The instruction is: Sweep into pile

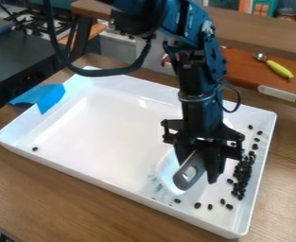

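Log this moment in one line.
gripper: holding grey-handled tool | place: inside white tray | dark beans: mostly clumped near right wall in view, some scattered | pile: looks unfinished

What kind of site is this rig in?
Likely a robotics lab's mock kitchen: a robot arm over a white tray taped at one edge, with a stove and a yellow-handled scoop behind.

I see my black two-finger gripper [204, 163] over the white rectangular tray [106, 120], and it holds a tool with a grey handle [189, 173]. Small black beans [243, 175] lie mostly along the tray's right side in the view. Blue tape [49, 96] is on the middle of the left edge.
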`<state>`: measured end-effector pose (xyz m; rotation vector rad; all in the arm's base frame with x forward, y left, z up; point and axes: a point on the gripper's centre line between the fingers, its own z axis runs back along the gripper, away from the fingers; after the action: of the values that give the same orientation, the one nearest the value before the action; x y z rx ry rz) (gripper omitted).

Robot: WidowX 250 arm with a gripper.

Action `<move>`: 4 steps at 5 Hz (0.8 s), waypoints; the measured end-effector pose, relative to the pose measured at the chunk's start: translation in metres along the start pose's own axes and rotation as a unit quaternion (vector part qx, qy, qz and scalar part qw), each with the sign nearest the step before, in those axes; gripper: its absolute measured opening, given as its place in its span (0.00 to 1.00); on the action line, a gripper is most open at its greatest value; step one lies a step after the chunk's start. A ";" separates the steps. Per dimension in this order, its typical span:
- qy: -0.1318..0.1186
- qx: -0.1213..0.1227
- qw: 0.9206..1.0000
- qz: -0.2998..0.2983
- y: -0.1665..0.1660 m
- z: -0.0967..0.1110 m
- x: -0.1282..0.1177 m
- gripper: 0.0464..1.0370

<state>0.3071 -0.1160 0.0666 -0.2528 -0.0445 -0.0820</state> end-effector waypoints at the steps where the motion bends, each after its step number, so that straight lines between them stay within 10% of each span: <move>1: 0.007 -0.029 1.000 -0.002 -0.008 -0.006 0.001 0.45; 4: -0.012 -0.140 0.990 -0.007 -0.003 0.003 0.004 0.45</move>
<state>0.3110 -0.1184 0.0706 -0.5349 -0.0595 -0.0996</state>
